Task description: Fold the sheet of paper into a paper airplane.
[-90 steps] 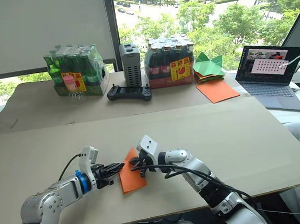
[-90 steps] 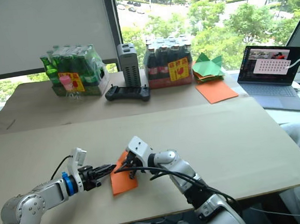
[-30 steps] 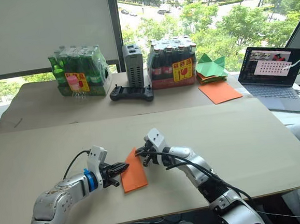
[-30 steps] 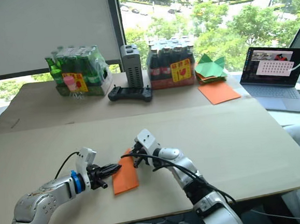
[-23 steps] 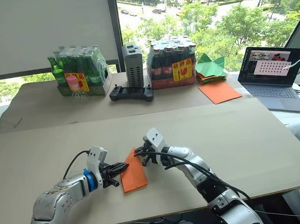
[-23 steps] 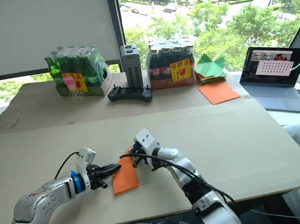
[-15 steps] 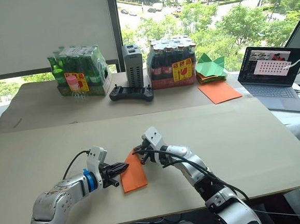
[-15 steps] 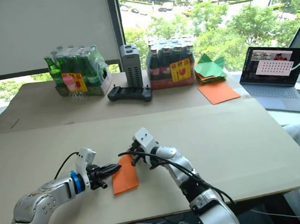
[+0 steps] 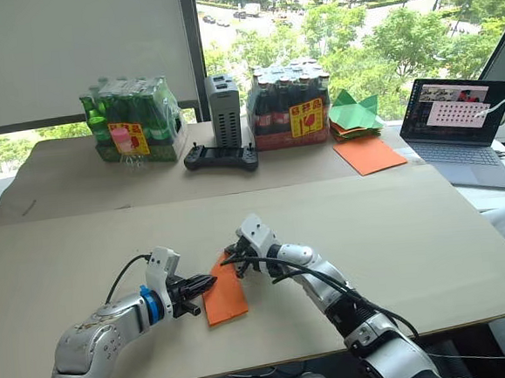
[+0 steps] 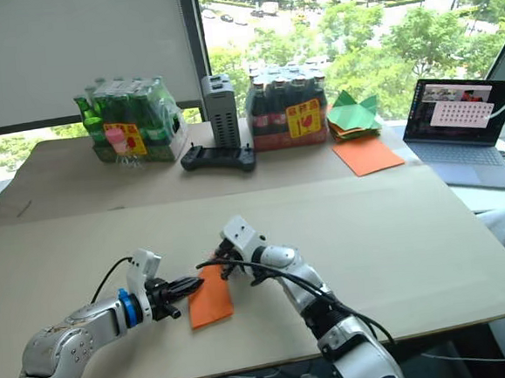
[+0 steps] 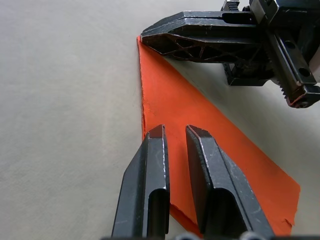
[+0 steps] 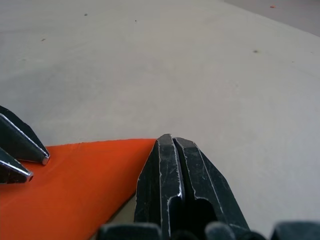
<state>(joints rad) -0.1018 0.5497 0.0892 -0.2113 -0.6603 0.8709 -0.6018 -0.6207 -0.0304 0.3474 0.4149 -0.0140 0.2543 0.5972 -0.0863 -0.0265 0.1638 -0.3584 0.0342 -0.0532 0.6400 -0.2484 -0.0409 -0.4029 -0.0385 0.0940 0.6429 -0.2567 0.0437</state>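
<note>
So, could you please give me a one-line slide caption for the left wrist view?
Left gripper, fingers slightly apart, over the folded sheet of paper on the table, while the shut right gripper presses its pointed corner.

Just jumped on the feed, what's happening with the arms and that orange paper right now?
Both arms are working on the sheet of paper, which lies on the table partly folded into a narrow strip with a pointed far end. The right gripper, fingers shut, presses at that far tip. The left gripper sits over the sheet's left edge with a narrow gap between its fingers. No airplane shape yet. Spare orange and green paper waits near the laptop.
</note>
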